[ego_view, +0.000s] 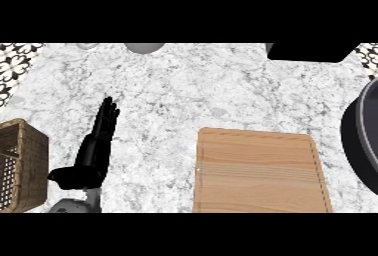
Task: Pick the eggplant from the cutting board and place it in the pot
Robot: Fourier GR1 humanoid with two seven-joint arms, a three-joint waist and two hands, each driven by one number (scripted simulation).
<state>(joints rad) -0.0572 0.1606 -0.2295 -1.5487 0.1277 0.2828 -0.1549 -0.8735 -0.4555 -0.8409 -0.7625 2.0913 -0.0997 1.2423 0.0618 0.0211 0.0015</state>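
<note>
Marble-grey tabletop [221, 90] fills most of your view, and on it the wooden board [258, 172] lies bare — no eggplant shows on it or anywhere else you can see. That is the first thing to weigh: the task's thing is out of sight, so you cannot tell whether it has already gone into the pot or sits somewhere beyond the edges.

The pot [362, 140] is only partly in view, a dark round rim at the right edge, just beside the board's far corner; its inside is mostly cut off, so nothing can be said of what it holds.

Your left hand [100, 140] rests on the left side, fingers straight and pointing up the tabletop, holding nothing. It sits between a wicker basket [22, 165] at the left edge and the board, apart from both. The right hand does not show at all.

Judging from the bare board, the pick step looks finished or under way out of frame — the right hand is likely the one at work. Before your next move, find that hand and the eggplant; if it is carried, the move calls for bringing it over the pot's opening and lowering it inside.
</note>
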